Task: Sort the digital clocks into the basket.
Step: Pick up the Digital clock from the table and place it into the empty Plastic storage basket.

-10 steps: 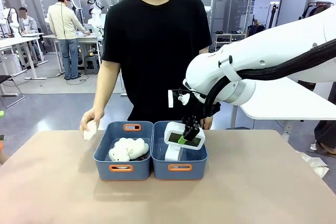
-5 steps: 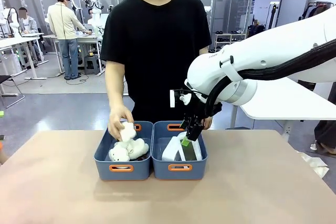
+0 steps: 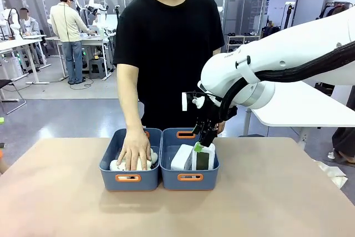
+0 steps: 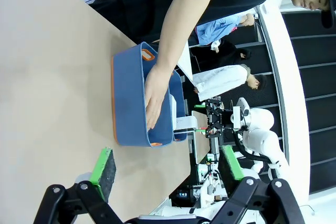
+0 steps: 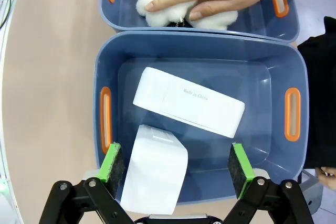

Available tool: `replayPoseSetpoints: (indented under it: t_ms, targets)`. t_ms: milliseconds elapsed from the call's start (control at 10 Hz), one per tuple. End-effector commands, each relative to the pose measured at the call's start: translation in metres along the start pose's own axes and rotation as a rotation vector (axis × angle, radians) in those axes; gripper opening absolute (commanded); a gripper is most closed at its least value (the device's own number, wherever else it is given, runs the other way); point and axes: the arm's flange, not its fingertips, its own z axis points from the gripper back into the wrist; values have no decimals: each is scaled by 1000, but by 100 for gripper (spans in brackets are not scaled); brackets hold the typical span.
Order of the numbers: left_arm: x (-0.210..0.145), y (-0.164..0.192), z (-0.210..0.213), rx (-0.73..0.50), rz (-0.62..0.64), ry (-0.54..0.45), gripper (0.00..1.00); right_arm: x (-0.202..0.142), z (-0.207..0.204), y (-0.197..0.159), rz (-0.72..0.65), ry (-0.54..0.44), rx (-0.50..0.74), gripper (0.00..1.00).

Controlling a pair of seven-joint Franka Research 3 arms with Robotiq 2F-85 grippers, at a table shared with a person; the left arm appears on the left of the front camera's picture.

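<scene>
the right gripper (image 5: 176,169) hangs with its green pads (image 5: 240,163) spread wide and pinching nothing, directly above the blue basket (image 5: 105,61), a stance that suggests a release into it. both digital clocks (image 5: 188,101) lie inside that basket, one flat near its middle, the other (image 5: 155,169) leaning at the wall nearest the robot, so the sort looks complete. the left gripper (image 4: 168,174) is likewise spread and empty over bare table (image 4: 47,77), while the person's hand (image 3: 134,149) presses the fluffy toys (image 5: 173,1) into the neighbouring bin (image 3: 111,162), keeping the two kinds apart.

The person's hand (image 3: 133,149) is covering most of the fluffy toys (image 5: 173,3) — their shapes are staying unclear. The lower clock (image 5: 155,169) is ending just above the right wrist view's bottom edge — its display is facing away.
</scene>
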Motion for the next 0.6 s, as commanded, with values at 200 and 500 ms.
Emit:
replayPoseSetpoints:
  t_ms: [200,500]
  targets:
    - [0,-1,1,-10,0,-3,100,0,-3,-1,2,2,-2,100]
    - [0,-1,1,-10,0,-3,100,0,-3,-1,2,2,-2,100]
